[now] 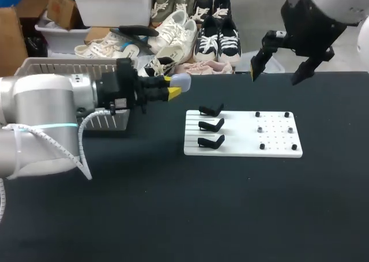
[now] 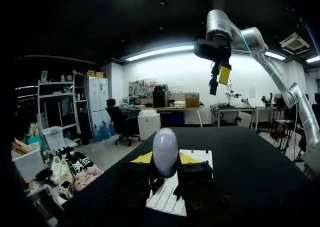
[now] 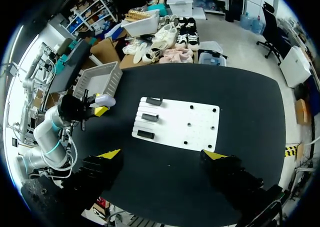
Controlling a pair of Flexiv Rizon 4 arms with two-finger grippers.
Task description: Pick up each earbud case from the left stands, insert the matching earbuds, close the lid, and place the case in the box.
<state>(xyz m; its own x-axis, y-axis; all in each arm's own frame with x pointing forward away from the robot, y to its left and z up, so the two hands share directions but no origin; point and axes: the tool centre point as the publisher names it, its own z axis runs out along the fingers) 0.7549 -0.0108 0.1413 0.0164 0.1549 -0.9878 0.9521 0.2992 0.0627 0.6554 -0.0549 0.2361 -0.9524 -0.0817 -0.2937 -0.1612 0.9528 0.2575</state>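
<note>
Two pincers are hanging over the counter (image 1: 173,216). L pincer (image 1: 173,90) is clamping the lilac earbud case (image 1: 182,83) btwn both yellow tips, w/ the grey basket (image 1: 69,68) sitting near, behind it. R pincer (image 1: 277,76) is hanging open, fingers wide apart, high up behind the white board's right part, away from its black stands (image 1: 210,125).

A flat white plastic board (image 1: 242,134) lies on the black table (image 1: 173,216). Three black angled stands (image 1: 210,125) sit in a column on the board's left part, and small black pegs (image 1: 274,129) sit on its right part. A grey wire basket (image 1: 63,64) stands left of the board, farther back. Between basket and board, the left gripper (image 1: 173,85) clamps the pale egg-shaped earbud case (image 1: 183,83). The right gripper (image 1: 275,77), fingers apart, hangs behind the board's right part, seemingly well above it.
</note>
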